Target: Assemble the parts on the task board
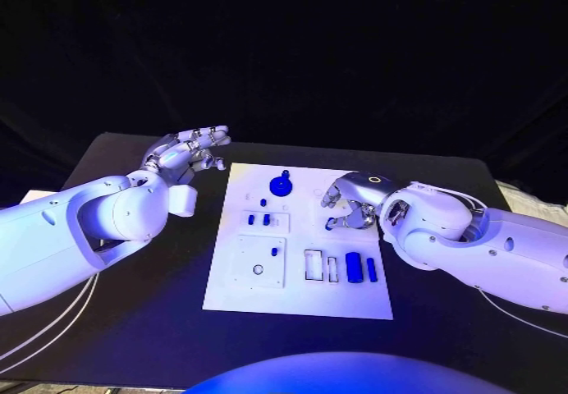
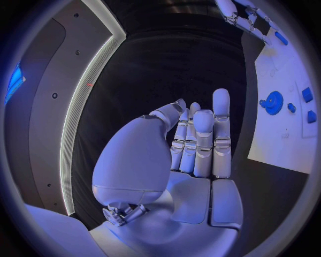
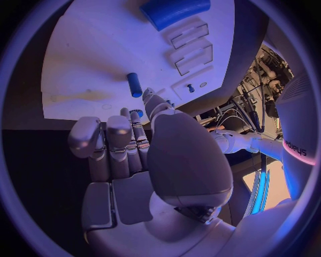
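Hidden: you cannot tell whether the right hand (image 1: 351, 199) holds anything; in the head view its curled fingers (image 1: 336, 197) cover the board's right edge, and in the right wrist view its palm blocks what lies under the fingertips (image 3: 151, 100)
Hard to make out: a small blue bit (image 3: 138, 113) shows between those fingers in the right wrist view, but you cannot say if it is pinched or just lying below them
Cut off: the large blue cylinder (image 3: 175, 10) is clipped by the rim of the right wrist view
Task board: the flat white rectangular plate (image 1: 300, 294) lies in the middle of the black table (image 1: 142, 345), between the two arms
Parts on the board: a round blue toothed wheel with a knob (image 1: 281, 185) sits near the far edge; two small blue blocks (image 1: 259, 219) stand in a recessed frame below it; a short blue peg (image 1: 275, 251) stands in the square panel with the oval hole (image 1: 258, 269); two blue cylinders (image 1: 361, 268) lie flat near the right edge beside empty rectangular slots (image 1: 313, 265)
Left hand: your left hand (image 1: 184, 152) hovers over bare table just beside the board's far left corner, fingers (image 2: 204, 142) straight, close together and holding nothing
Right hand: it hangs over the board's right side, near the wheel, fingers bent downward
In the way: the right forearm (image 1: 474, 234) crosses the table just right of the board
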### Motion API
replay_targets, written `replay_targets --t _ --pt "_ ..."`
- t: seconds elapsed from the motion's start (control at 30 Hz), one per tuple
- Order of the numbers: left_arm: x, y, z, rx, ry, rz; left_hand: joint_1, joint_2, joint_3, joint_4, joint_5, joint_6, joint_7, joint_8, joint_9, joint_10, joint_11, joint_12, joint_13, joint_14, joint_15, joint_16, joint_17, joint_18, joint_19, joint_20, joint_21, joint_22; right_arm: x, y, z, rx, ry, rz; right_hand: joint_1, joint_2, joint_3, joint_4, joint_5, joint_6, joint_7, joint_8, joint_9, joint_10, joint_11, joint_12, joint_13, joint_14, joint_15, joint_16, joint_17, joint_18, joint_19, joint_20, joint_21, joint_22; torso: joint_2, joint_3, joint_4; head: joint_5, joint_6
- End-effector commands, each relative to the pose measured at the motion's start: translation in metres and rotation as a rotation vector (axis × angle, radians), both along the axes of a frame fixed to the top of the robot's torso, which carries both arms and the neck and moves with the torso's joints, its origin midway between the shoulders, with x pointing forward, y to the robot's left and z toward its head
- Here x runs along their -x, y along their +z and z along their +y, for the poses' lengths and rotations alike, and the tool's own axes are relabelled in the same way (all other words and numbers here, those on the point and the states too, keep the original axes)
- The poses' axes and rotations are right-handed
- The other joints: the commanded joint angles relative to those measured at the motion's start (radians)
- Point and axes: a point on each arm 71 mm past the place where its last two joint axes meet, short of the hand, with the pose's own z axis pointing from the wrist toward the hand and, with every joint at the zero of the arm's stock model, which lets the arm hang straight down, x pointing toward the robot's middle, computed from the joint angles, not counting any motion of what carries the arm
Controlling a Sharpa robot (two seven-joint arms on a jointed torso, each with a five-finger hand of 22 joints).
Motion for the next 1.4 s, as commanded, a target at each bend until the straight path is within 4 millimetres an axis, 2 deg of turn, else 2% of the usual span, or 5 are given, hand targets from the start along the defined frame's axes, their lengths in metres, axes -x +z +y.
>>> replay_targets --t 0.03,0.33,0.67,1.1,1.4 --pt "0.0 0.001 -0.002 0.006 -0.021 -0.009 0.002 0.006 -0.005 0.0 0.004 -0.004 0.001 0.007 -0.001 -0.006 0.002 0.005 0.001 -0.007 -0.002 -0.006 -0.001 0.019 -0.006 0.001 -0.004 -0.001 0.002 -0.007 0.001 0.059 0.021 0.051 0.012 0.001 -0.009 0.002 0.006 0.007 -0.003 0.0 0.0 0.016 -0.006 0.01 0.002 0.002 -0.01 -0.001 -0.001 0.012 0.004 -0.004 -0.002 0.002 0.001 0.0002 -0.0012 0.003 -0.003" --pt "0.0 0.001 -0.002 0.003 -0.021 -0.01 0.002 0.006 -0.005 0.0 0.004 -0.004 0.001 0.007 -0.001 -0.006 0.002 0.005 0.001 -0.007 -0.002 -0.006 -0.001 0.019 -0.006 0.001 -0.004 -0.001 0.002 -0.015 0.0 0.074 0.02 0.084 0.03 0.028 0.001 0.006 0.014 0.036 0.005 0.005 0.003 0.053 -0.012 0.022 0.0 0.004 -0.012 -0.001 -0.002 0.01 0.011 -0.008 0.002 0.009 0.0 0.0007 -0.0019 0.002 -0.005" --pt "0.0 0.0 -0.002 0.002 -0.023 -0.008 0.001 0.006 -0.007 0.0 0.003 -0.004 0.001 0.007 -0.001 -0.007 0.002 0.007 0.001 -0.007 -0.002 -0.006 -0.002 0.019 -0.006 0.001 -0.004 -0.001 0.001 -0.019 0.002 0.059 0.024 0.085 0.07 0.08 0.085 0.006 -0.013 0.091 0.006 0.012 0.008 0.121 -0.02 0.018 -0.002 0.011 -0.016 0.022 0.02 0.004 0.031 -0.012 0.026 0.039 0.001 0.0007 -0.0023 0.001 -0.009" --pt "0.0 0.0 -0.002 0.0 -0.026 -0.009 0.001 0.006 -0.007 0.0 0.003 -0.004 0.001 0.007 -0.001 -0.007 0.002 0.007 0.001 -0.007 -0.002 -0.006 -0.002 0.019 -0.006 0.001 -0.004 -0.001 0.0 -0.017 0.003 0.019 0.003 0.052 0.047 0.069 0.107 0.021 -0.015 0.108 0.007 0.011 0.008 0.147 -0.023 0.002 -0.002 0.015 -0.018 0.042 0.037 0.0 0.041 -0.015 0.04 0.057 -0.001 0.0002 -0.0025 -0.004 -0.014" --pt "-0.001 -0.001 -0.001 -0.001 -0.025 -0.007 0.001 0.006 -0.007 0.0 0.003 -0.004 0.001 0.007 -0.001 -0.007 0.002 0.007 0.001 -0.007 -0.002 -0.006 -0.002 0.019 -0.006 0.001 -0.004 -0.001 0.004 -0.007 0.005 -0.078 -0.016 0.039 0.059 0.088 0.148 0.013 -0.015 0.133 0.003 0.016 0.013 0.179 -0.029 -0.007 0.0 0.024 -0.024 0.079 0.072 -0.007 0.06 -0.019 0.068 0.092 -0.001 0.0009 -0.0023 -0.004 -0.013"
